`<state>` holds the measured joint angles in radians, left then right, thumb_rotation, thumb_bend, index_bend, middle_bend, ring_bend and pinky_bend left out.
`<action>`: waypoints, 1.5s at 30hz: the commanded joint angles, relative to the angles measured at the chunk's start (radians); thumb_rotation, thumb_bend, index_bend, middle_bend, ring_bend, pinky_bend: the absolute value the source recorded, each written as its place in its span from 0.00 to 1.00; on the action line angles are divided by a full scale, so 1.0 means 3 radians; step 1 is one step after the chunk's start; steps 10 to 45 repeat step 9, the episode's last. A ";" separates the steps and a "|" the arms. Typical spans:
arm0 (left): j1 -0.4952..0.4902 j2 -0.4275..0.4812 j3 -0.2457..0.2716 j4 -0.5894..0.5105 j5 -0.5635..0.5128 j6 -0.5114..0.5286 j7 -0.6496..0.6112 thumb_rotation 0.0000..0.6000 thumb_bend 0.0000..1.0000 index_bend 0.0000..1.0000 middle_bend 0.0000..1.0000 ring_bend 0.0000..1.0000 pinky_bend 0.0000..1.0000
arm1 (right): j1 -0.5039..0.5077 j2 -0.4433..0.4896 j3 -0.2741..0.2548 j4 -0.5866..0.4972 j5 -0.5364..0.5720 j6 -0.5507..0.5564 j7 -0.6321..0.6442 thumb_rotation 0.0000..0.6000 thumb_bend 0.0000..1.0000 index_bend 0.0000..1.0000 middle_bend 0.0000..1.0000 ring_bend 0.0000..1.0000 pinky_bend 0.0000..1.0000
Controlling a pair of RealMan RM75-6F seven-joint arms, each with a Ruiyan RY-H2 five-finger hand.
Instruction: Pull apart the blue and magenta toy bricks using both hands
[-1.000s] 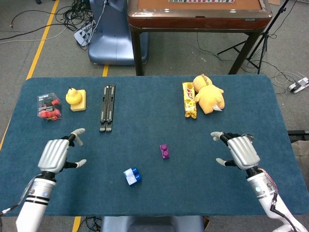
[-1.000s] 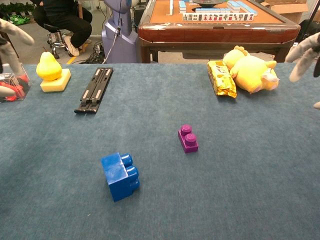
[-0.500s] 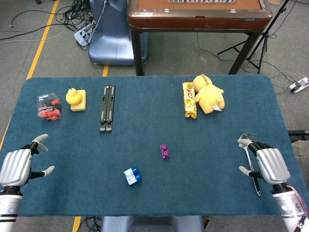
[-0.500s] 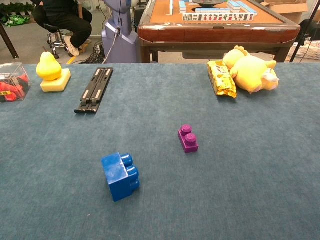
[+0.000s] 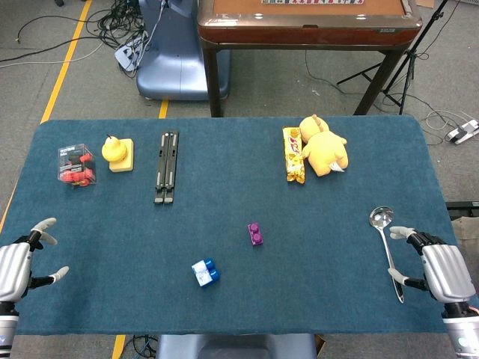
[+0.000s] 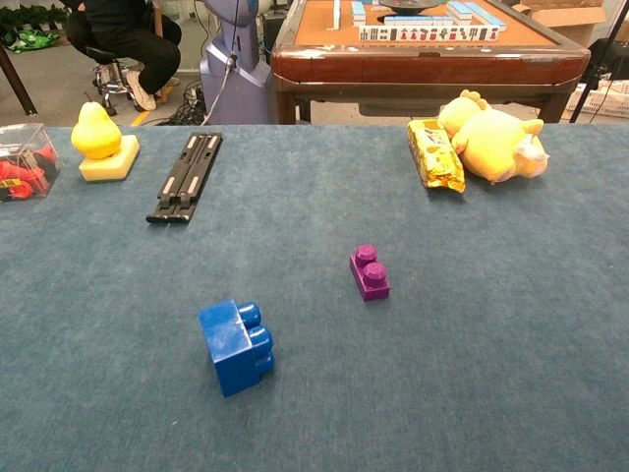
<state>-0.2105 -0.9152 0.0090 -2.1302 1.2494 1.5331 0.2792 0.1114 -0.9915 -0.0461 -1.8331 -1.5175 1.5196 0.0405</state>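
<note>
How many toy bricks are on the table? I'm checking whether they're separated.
2. The blue plastic toy brick lies near the front edge; the smaller magenta plastic toy brick sits apart, behind and right of it.

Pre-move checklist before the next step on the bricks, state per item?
1. Blue plastic toy brick and magenta plastic toy brick already apart, not touching: ok.
2. Both bricks resting on the blue cloth table: ok.
3. Left robot hand empty, fingers apart: ok.
4. Right robot hand empty, fingers apart: ok.
5. Right hand clear of the metal spoon: cannot tell, they sit close.
6. Space around the bricks free: ok.
</note>
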 commanded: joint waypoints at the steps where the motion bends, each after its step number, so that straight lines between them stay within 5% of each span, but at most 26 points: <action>1: 0.0002 -0.0032 -0.0019 0.0026 0.0019 -0.0031 0.0023 1.00 0.10 0.22 0.41 0.41 0.58 | -0.0043 0.0005 -0.0008 0.0008 0.0009 0.0008 0.0020 1.00 0.00 0.30 0.35 0.37 0.45; 45: 0.0019 -0.0100 -0.0057 0.0065 0.0069 -0.0089 0.0111 1.00 0.10 0.22 0.41 0.41 0.58 | -0.0117 0.0080 0.0040 -0.0020 0.0024 0.0034 0.0060 1.00 0.00 0.30 0.35 0.37 0.45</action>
